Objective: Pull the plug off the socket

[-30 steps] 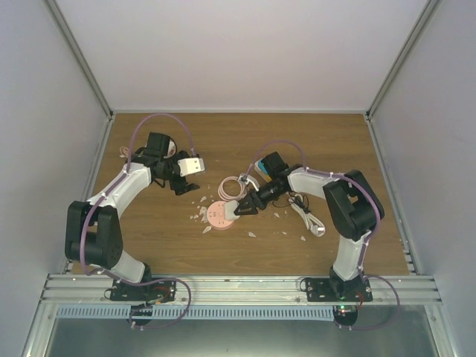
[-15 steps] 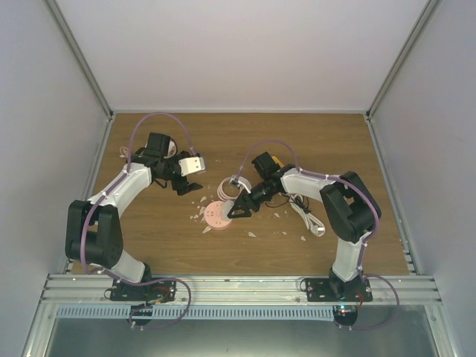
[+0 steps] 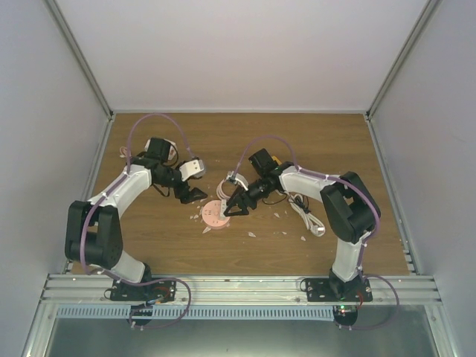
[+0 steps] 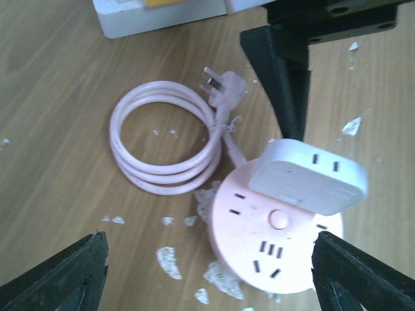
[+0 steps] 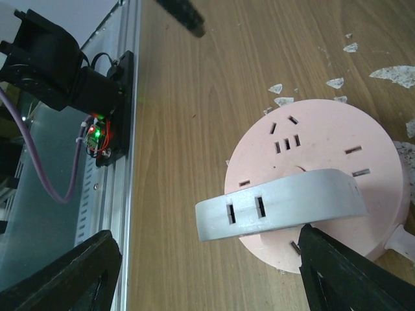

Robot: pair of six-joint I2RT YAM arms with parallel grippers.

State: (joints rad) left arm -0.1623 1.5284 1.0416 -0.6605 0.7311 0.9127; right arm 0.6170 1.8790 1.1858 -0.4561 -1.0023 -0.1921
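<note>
A round pink socket [image 3: 214, 216] lies flat mid-table, with a white plug [image 4: 308, 175] seated on its top face. In the right wrist view the plug [image 5: 279, 204] stands over the socket [image 5: 311, 152]. My right gripper [image 3: 232, 205] is low over the socket and open. Its fingertips [image 5: 350, 272] flank the plug's near edge without touching it. My left gripper [image 3: 192, 195] hovers just left of the socket, open and empty. In its own view the left gripper [image 4: 207, 278] spans the socket [image 4: 272, 246].
The socket's pink cord [image 4: 165, 139] lies coiled behind it, its pronged end [image 4: 224, 84] loose on the wood. White paper scraps [image 4: 162, 259] litter the table around the socket. A white box [image 4: 162, 16] sits further back. A white cable [image 3: 306, 216] lies to the right.
My left gripper has moved toward the front of the table, closer to the socket. My right gripper has shifted left over the socket and opened wider.
</note>
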